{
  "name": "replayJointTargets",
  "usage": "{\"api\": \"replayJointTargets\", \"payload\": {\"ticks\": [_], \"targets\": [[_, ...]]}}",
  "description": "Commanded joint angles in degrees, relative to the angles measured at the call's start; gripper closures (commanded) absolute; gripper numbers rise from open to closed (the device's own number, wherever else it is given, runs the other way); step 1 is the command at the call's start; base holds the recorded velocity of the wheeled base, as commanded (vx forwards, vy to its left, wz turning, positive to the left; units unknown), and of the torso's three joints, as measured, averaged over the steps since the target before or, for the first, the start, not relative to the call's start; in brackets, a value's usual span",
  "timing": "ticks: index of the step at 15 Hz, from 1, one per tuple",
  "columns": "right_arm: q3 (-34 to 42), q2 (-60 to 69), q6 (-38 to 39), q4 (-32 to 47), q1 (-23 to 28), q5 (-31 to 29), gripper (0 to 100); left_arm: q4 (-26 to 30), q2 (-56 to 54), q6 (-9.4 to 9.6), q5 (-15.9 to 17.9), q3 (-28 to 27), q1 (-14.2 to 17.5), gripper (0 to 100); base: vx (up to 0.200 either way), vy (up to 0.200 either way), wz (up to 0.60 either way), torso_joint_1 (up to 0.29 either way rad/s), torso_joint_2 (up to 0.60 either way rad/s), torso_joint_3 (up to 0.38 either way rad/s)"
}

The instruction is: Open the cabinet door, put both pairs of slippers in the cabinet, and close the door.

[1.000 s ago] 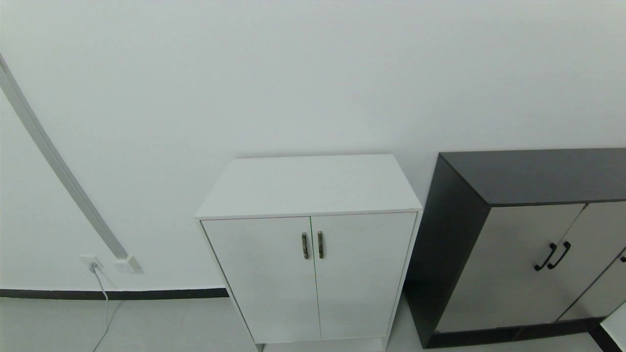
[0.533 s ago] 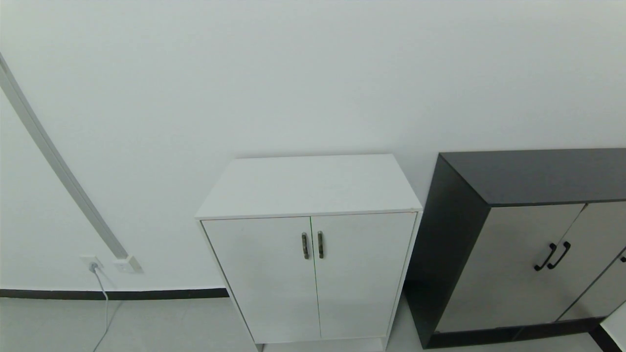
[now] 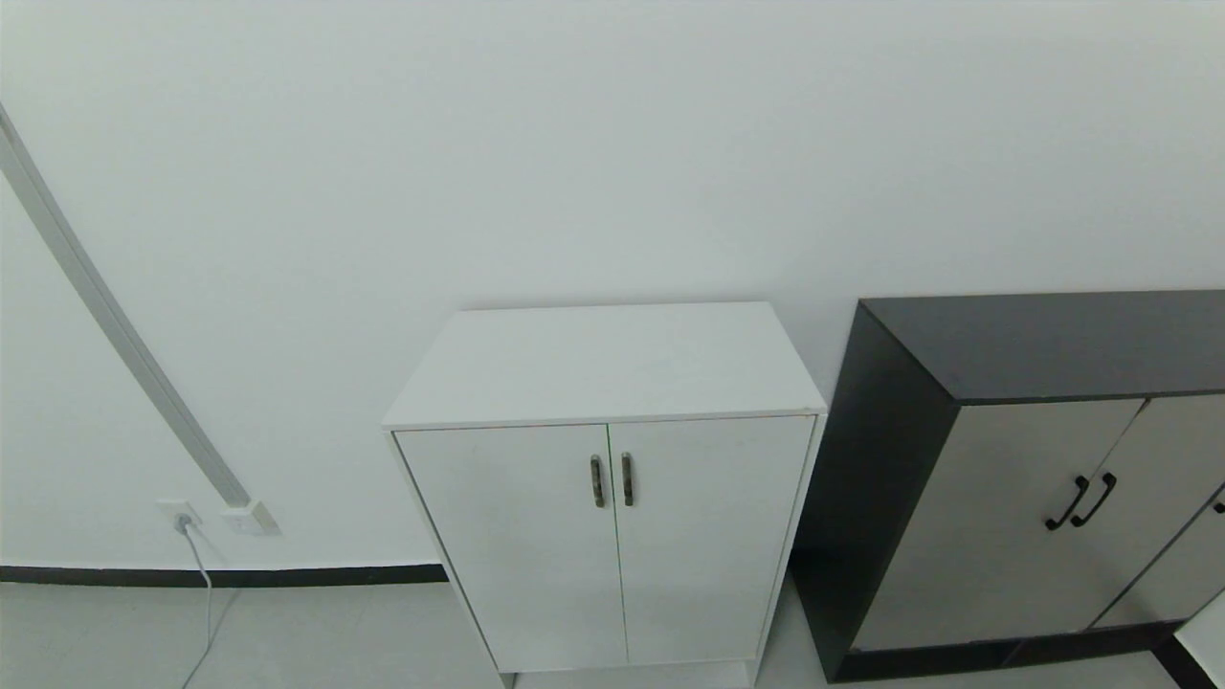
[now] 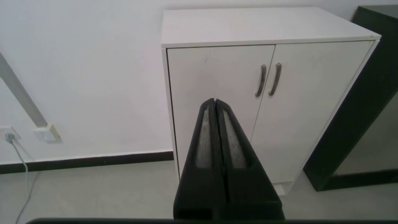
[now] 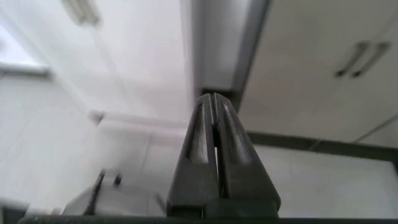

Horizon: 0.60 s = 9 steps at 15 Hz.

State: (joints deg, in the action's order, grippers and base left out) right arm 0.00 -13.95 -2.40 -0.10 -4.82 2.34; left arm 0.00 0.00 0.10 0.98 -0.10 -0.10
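A white two-door cabinet (image 3: 605, 536) stands against the wall, both doors closed, with two dark vertical handles (image 3: 612, 480) at the centre seam. In the left wrist view the same cabinet (image 4: 217, 68) faces my left gripper (image 4: 215, 102), which is shut, holds nothing and sits some way in front of the left door. My right gripper (image 5: 213, 98) is shut and holds nothing, in front of the gap between the white cabinet (image 5: 149, 43) and the dark cabinet (image 5: 311, 68).
A black cabinet (image 3: 1014, 469) with grey doors and black handles stands just right of the white one. A wall socket (image 3: 178, 517) with a cable (image 3: 206, 593) and a slanted conduit (image 3: 105, 316) are at the left. Grey floor (image 3: 239, 632) runs along the black skirting.
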Motion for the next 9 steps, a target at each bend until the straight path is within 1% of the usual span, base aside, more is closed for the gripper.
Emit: {"api": "replayJointTargets", "payload": {"ticks": [1,4,6,9], "targets": [[0.0,6.7,0.5,-0.1,2.8,0.0,100,0.0,0.1,-0.01,0.0,0.0,0.0,100,0.0,0.0,0.0,0.0,0.0,0.0],[0.0,11.7,1.4,-0.1,5.6,0.0,100,0.0,0.1,-0.1,0.0,0.0,0.0,100,0.0,0.0,0.0,0.0,0.0,0.0],[0.0,13.9,2.4,-0.2,5.3,-0.1,100,0.0,0.1,-0.1,0.0,0.0,0.0,100,0.0,0.0,0.0,0.0,0.0,0.0],[0.0,13.9,5.9,-0.3,5.2,-1.0,100,0.0,0.1,-0.19,-0.1,0.0,0.0,100,0.0,0.0,0.0,0.0,0.0,0.0]]}}
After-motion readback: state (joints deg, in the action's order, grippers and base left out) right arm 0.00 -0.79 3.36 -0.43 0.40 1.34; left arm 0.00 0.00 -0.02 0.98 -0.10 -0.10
